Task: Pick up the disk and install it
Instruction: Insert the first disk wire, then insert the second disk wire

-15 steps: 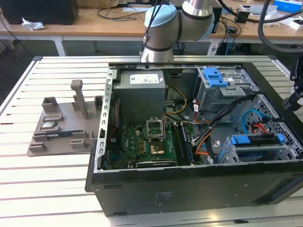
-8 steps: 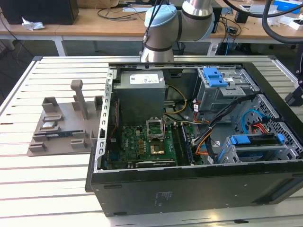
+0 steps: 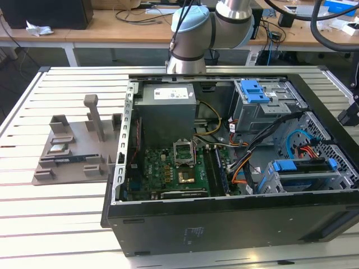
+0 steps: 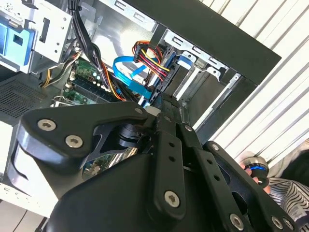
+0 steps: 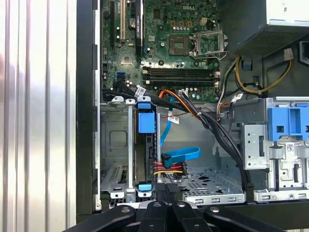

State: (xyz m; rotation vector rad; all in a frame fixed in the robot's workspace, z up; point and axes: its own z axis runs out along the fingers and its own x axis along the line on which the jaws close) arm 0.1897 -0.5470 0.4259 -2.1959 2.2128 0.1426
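Broadly, a white slatted table spans the exterior view, and an open black computer case lies on its side across the centre and right. The robot arm comes in from the top centre of that view, behind the case. A grey moulded fixture sits on the slats at the left, apart from the case. Inside the case, a grey power supply lies above the green motherboard. At the upper right is a grey metal drive cage with a blue latch piece on top.

The disk is seated edge-on in the lower drive bay at the lower right of the exterior view. In the first wrist view it reads as a dark strip with blue tabs at both ends. A flat blue cable curls just beside it.

The gripper hangs near the disk's end, its fingers pressed together on nothing; the second wrist view shows the same.
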